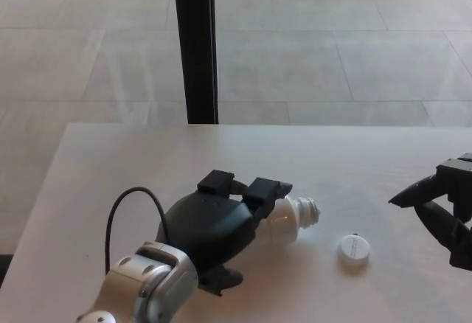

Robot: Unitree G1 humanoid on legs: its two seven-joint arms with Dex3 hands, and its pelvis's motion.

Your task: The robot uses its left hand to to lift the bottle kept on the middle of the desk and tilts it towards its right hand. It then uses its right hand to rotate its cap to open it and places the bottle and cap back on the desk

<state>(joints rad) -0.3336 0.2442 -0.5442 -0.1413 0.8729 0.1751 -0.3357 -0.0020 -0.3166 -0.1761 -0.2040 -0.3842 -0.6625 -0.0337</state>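
bottle (291, 217): white, cap off, lying tilted with its open neck pointing right, mid-desk, mostly hidden under the left hand
left hand (214, 223): wrapped over the bottle body, fingers curled across the top, opening to let it go
cap (353, 250): white, flat on the desk (110, 168), just right of the bottle mouth, apart from both hands
right hand (442, 216): at the right edge, fingers nearly closed, holding nothing, clear of the cap
stage: cap looks off and set down; bottle not yet stood upright, by my read
risk 1: bottle is on a slant, so a release now likely lets it roll or tip, maybe into the cap
risk 2: open mouth, contents could spill if any are inside; cannot tell
risk 3: fingers snagging the neck on withdrawal, dragging it sideways
black post (195, 43): behind the desk, out of the way
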